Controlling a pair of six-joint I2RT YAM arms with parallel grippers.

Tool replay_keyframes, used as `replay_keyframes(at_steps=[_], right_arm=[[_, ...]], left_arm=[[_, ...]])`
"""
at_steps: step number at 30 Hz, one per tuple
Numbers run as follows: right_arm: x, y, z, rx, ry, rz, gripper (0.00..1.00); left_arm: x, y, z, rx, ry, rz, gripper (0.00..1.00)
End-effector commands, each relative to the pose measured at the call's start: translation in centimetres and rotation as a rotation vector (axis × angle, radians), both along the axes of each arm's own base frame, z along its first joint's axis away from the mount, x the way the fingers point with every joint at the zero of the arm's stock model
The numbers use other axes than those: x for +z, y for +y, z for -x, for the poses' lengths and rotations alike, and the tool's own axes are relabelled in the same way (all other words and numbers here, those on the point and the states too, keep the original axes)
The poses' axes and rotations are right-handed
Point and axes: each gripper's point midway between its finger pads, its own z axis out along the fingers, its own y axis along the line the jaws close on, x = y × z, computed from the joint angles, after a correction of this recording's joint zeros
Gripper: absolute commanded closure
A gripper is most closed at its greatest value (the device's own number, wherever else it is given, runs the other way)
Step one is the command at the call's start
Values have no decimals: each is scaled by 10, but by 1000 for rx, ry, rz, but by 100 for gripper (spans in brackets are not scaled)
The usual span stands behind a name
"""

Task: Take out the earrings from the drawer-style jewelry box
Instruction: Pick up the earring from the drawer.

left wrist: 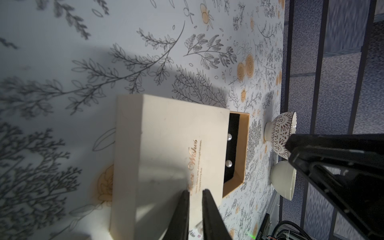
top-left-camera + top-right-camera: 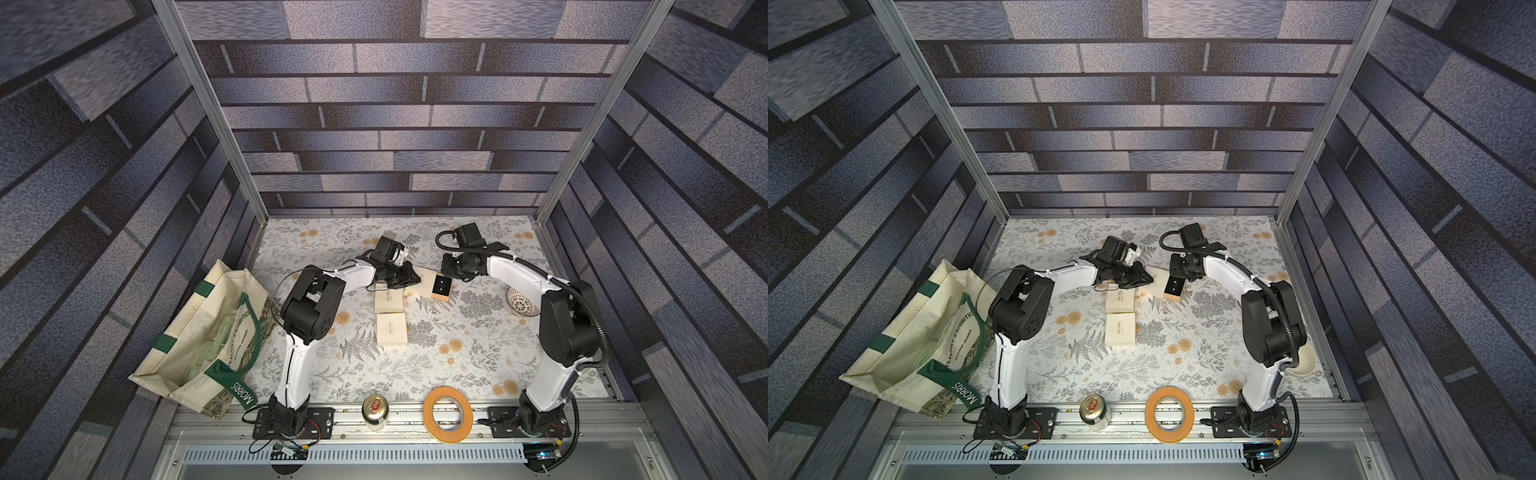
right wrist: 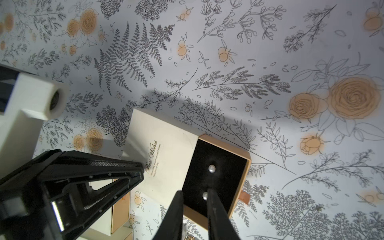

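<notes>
Right gripper (image 3: 194, 192), jaws slightly parted and empty, is hovering over two pearl stud earrings (image 3: 211, 168) sitting on the black pad (image 3: 220, 158) of the pulled-out drawer (image 3: 243, 172), at 1 o'clock of two shut cream boxes (image 2: 390, 329). Left gripper (image 1: 195, 191), narrowly parted, appears to be pinning the sleeve (image 1: 166, 135). A glancing pinch could flick a pearl onto the busy floral cloth (image 3: 270, 62), or drag the pad out.

Matt cream card box (image 1: 166, 135), black velvety insert (image 3: 220, 158) — glossy pearl earrings (image 3: 211, 168).
</notes>
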Motion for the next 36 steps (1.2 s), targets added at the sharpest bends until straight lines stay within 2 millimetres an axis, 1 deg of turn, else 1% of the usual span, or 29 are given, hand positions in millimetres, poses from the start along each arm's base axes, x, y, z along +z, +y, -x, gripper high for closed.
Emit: replay_keyframes(at_steps=[1,8,15,23,36], right_arm=[[-16,-11,4,-39,59,75,76],[-27,-3,3,-31,87,91,76],[-36,0,2,-21,108,104,76],[-40,2,-2,-12,118,112,76],[-45,4,-2,-8,124,125,76]], left_arm=[[-42,28,13,67,119,-142,84],[-42,28,13,67,120,-141,84],[-42,28,14,66,119,-143,84],[-42,28,14,68,120,-146,83],[-43,29,14,69,120,-146,83]])
